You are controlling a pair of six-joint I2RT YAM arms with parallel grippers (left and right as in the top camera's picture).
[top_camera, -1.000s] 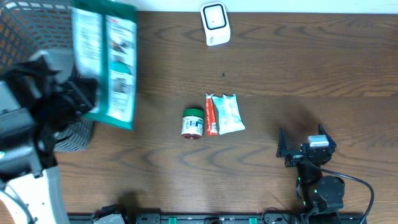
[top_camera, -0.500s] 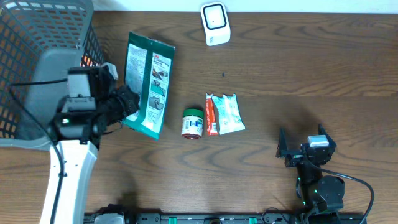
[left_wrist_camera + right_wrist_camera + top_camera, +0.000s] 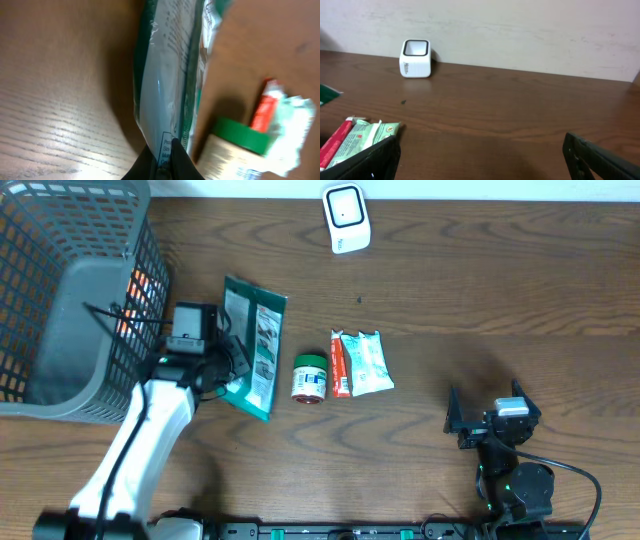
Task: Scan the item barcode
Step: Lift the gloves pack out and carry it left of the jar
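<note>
One pouch (image 3: 260,345), seemingly face-up, lengthwise front-to-back.

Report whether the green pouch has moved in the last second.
Yes: the green pouch went right, away from the basket, toward the green-lidded jar.

The counter (image 3: 480,290) is dark brown with a wood grain. The pouch (image 3: 255,345) is dark green with white panels and small printed pictures. The jar (image 3: 310,377) has a green lid and a white label. The slim packet (image 3: 340,365) is red; the wider packet (image 3: 366,363) is pale green and white. The scanner (image 3: 345,218) is white with a dark window. The basket (image 3: 60,300) is grey mesh.
</note>
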